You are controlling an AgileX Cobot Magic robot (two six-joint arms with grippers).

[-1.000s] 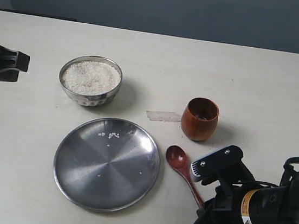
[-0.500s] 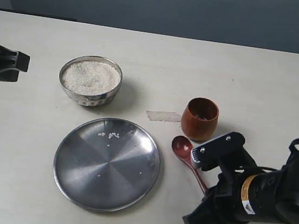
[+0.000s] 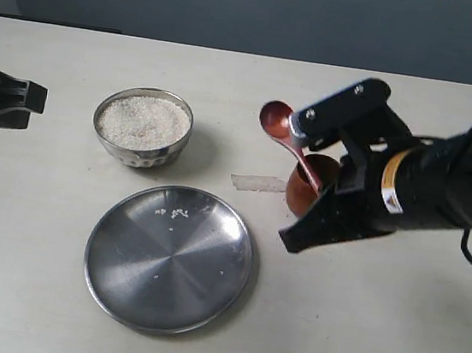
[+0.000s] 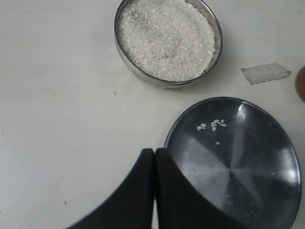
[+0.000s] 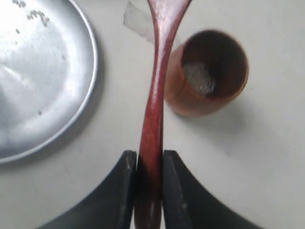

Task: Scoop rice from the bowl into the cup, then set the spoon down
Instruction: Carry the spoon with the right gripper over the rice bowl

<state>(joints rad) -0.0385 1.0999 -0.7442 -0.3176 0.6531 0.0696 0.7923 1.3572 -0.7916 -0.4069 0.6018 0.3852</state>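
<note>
Spoon (image 3: 277,121) aslant, scoop end toward bowl (image 3: 148,159)

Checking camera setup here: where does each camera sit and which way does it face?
Exterior: above the table, looking down on bowl, plate, cup; left arm at the edge, right arm holding spoon.
Left wrist: faces down past shut left fingers at rice and plate.
Right wrist: faces down past right fingers clamping the spoon at the cup.
Shared: all three show the plate.
</note>
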